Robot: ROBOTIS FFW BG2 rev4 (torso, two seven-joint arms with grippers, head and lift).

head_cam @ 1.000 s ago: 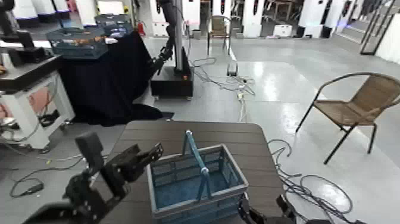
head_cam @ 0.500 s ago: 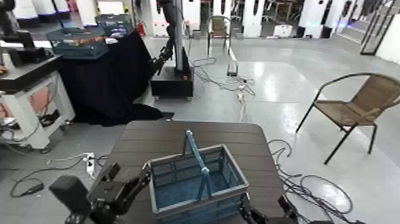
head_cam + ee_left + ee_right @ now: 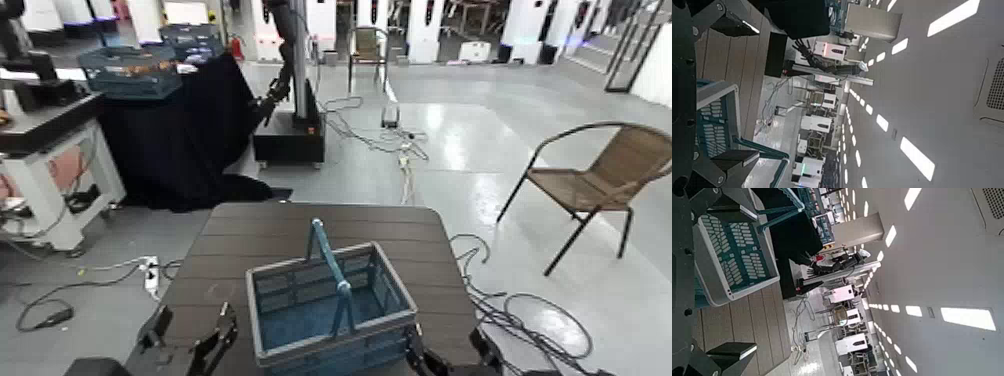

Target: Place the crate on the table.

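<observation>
The blue-grey crate [image 3: 330,305] with a light blue bar handle [image 3: 330,262] stands upright on the near half of the dark brown slatted table [image 3: 320,230]. My left gripper [image 3: 190,338] is low at the crate's left side, open and empty, apart from the crate. My right gripper [image 3: 447,355] is at the crate's near right corner, open and empty. In the left wrist view the crate [image 3: 711,117] shows between the spread fingers [image 3: 731,160] of the gripper [image 3: 738,88]. In the right wrist view the crate [image 3: 738,235] lies beyond the open gripper [image 3: 731,276].
A wicker chair [image 3: 600,180] stands on the floor at the right. Cables [image 3: 520,310] lie beside the table's right edge. A black-draped table [image 3: 175,130] with darker teal crates [image 3: 130,70] and a white-legged workbench [image 3: 40,150] stand at the far left.
My left arm has pulled back from beside the crate's left wall toward the near edge. The crate and the right gripper have not moved.
</observation>
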